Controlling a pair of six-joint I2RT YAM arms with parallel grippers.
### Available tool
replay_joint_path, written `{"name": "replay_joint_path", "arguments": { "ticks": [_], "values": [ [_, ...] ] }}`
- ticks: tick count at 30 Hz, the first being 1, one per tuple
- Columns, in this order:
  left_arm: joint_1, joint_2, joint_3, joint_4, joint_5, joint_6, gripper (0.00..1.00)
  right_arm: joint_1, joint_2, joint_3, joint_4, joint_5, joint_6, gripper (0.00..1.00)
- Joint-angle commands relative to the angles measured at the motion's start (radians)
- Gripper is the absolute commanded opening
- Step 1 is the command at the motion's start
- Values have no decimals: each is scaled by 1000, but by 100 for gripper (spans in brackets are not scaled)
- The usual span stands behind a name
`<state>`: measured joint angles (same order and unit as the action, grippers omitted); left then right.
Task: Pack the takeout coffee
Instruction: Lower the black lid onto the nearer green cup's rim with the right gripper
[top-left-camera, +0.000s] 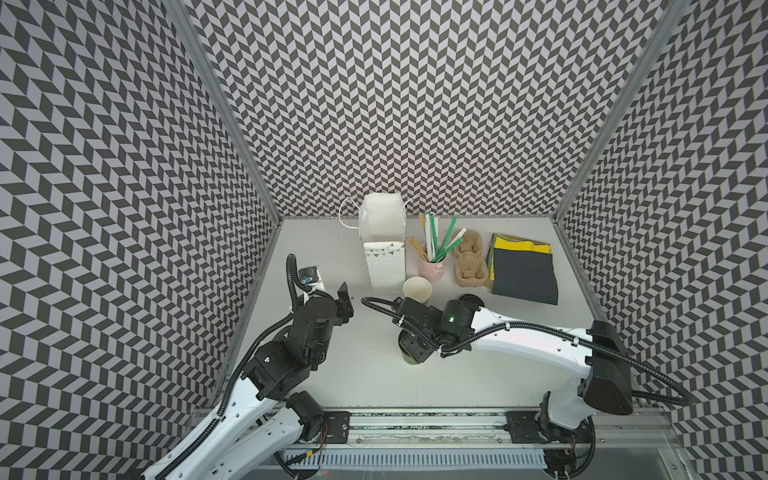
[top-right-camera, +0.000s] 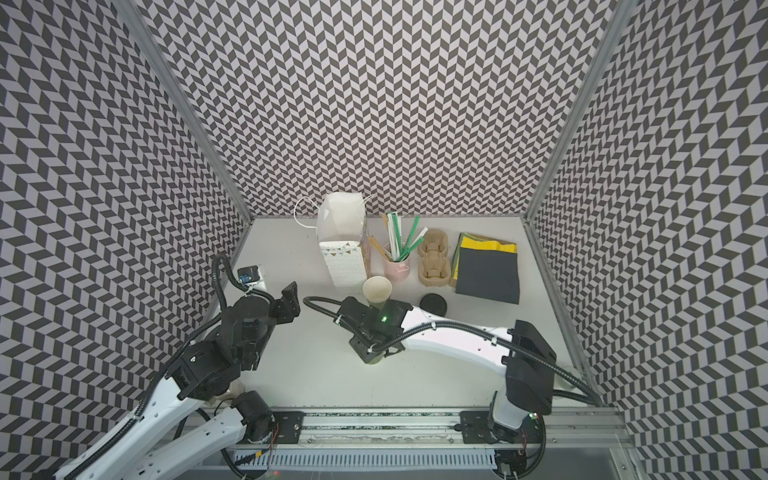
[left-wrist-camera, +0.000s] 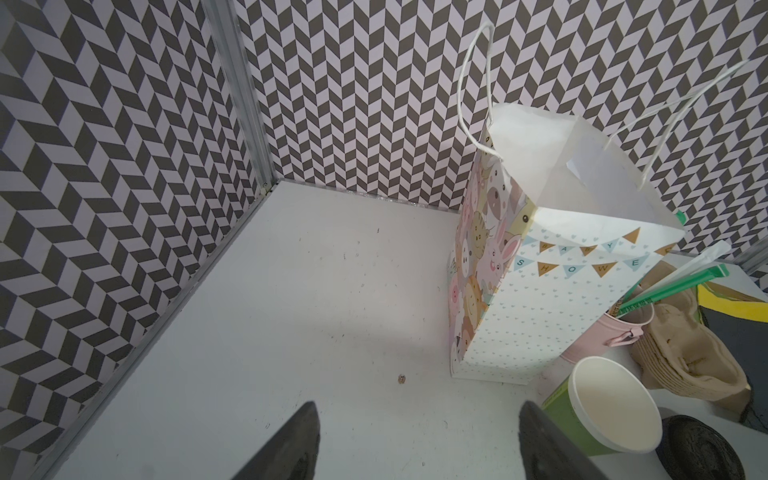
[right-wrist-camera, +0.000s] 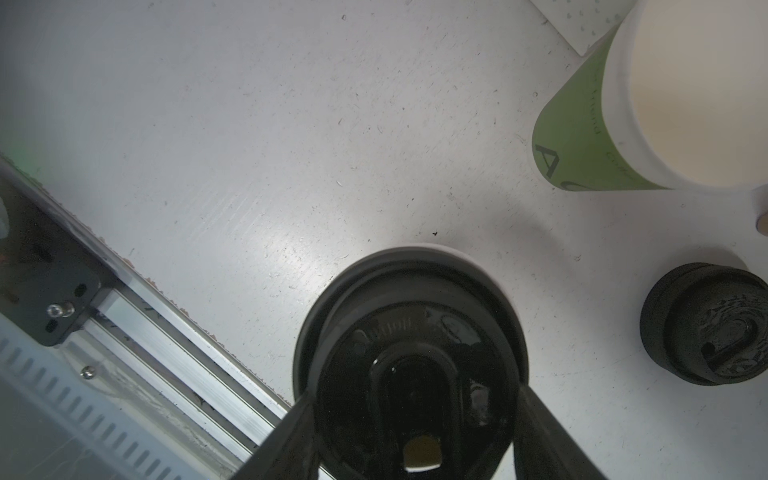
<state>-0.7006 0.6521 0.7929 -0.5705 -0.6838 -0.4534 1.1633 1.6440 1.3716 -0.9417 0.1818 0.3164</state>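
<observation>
The paper gift bag (left-wrist-camera: 552, 299) at the right of the left wrist view carries bunting flags spelling "BABY SHOWER", while the unlidded green cup (right-wrist-camera: 582, 124) at the upper right of the right wrist view shows a dark "A" beside smaller unreadable lettering.

From both top views I see almost nothing of the lidded cup (top-left-camera: 412, 358): the right arm covers it, leaving a green sliver. In the right wrist view the lid (right-wrist-camera: 409, 361) runs off the frame edge, and the right claw (right-wrist-camera: 411, 449) shows only two dark fingers; I can't tell whether they touch it. The open cup (right-wrist-camera: 582, 133) is cropped and its lettering is blurred.
</observation>
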Motion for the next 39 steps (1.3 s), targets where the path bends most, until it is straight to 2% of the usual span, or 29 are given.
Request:
{"name": "replay_joint_path", "arguments": {
  "ticks": [1,19,23,39],
  "values": [
    [7,-8,-12,-3,-6,-3,76,7,9,-8,15,-2,-11,0],
    [11,-3,-12,-4,6,-2,76,32,19,-114,29,-13,21,0],
    [12,-3,-12,-5,9,-2,76,31,7,-142,13,39,36,0],
    [11,2,-12,-6,18,1,76,20,7,-57,-21,68,55,0]
  ]
}}
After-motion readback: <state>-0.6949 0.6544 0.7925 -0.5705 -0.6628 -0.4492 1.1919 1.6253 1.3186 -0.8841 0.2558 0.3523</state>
